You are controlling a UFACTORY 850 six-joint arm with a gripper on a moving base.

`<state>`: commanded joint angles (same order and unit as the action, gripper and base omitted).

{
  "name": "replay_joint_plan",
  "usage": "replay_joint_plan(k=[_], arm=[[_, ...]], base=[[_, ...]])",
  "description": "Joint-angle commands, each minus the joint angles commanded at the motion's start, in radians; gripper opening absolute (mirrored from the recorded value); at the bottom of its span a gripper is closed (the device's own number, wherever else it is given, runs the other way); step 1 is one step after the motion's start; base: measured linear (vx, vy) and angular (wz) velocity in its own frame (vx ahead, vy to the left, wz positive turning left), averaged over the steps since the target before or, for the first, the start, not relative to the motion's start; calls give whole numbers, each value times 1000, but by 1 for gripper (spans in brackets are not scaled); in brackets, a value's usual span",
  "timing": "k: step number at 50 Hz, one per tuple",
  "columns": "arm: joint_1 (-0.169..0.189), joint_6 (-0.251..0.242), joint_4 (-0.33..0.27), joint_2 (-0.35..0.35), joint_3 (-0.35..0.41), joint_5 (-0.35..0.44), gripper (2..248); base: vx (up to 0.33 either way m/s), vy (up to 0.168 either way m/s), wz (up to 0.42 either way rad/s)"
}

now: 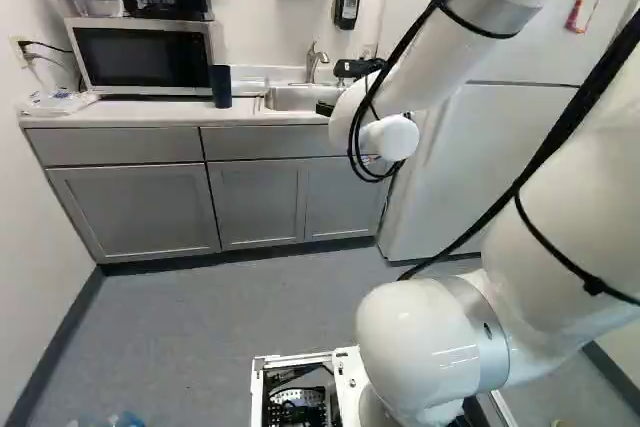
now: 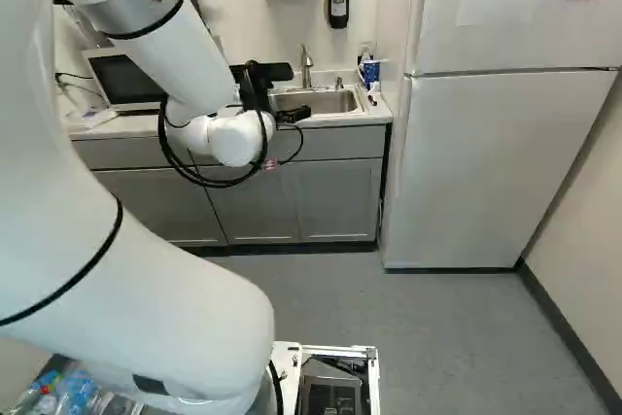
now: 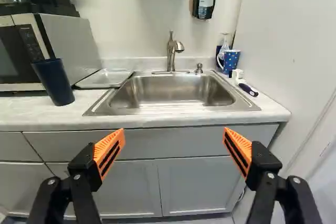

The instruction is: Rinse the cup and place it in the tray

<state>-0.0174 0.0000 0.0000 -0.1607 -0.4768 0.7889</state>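
- While the gripper [image 3: 174, 134] faces the sink [image 3: 176, 92] at twelve o'clock, its fingers stand wide apart with nothing between them, which suits a grasp still to be made.
- The dark blue tumbler [image 3: 53, 81], probably the cup meant, stands on the counter [image 3: 21, 114] at about ten o'clock from the gripper, in front of the microwave [image 3: 63, 45]. Its open side toward the room probably leaves space for a finger on either flank.
- A shallow tray [image 3: 104, 78] lies at eleven o'clock, between microwave and basin; so near the sink, it likely serves to catch drips from rinsed things.
- The faucet [image 3: 172, 52] rises at the basin's twelve o'clock, its spout over the bowl, so water should fall inside.
- A spotted blue mug [image 3: 231, 60] sits at one o'clock, in the corner past the sink. It could also pass for a cup, though the tumbler seems likelier.
- Reaching the tumbler comes next, I judge, with a swing toward ten o'clock; the microwave close behind it leaves little room for overshoot, and a tall, slim body could tip if nudged.
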Motion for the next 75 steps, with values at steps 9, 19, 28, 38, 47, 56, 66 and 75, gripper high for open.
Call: replay_joint_plan(k=[9, 19, 28, 38, 47, 56, 66, 75], arm=[[-3, 0, 0, 7, -27, -18, 247], [-7, 0, 0, 15, -57, -38, 247], [-10, 0, 0, 21, -83, -57, 247], [-13, 0, 0, 28, -111, -80, 247], [-16, 0, 0, 35, -137, -106, 247], [-19, 0, 0, 42, -164, -133, 247], [-22, 0, 0, 48, -191, -163, 247], [-25, 0, 0, 50, -213, -190, 247]], base=[[0, 0, 0], [0, 0, 0], [0, 0, 0], [0, 0, 0], [0, 0, 0], [0, 0, 0], [0, 0, 0], [0, 0, 0]])
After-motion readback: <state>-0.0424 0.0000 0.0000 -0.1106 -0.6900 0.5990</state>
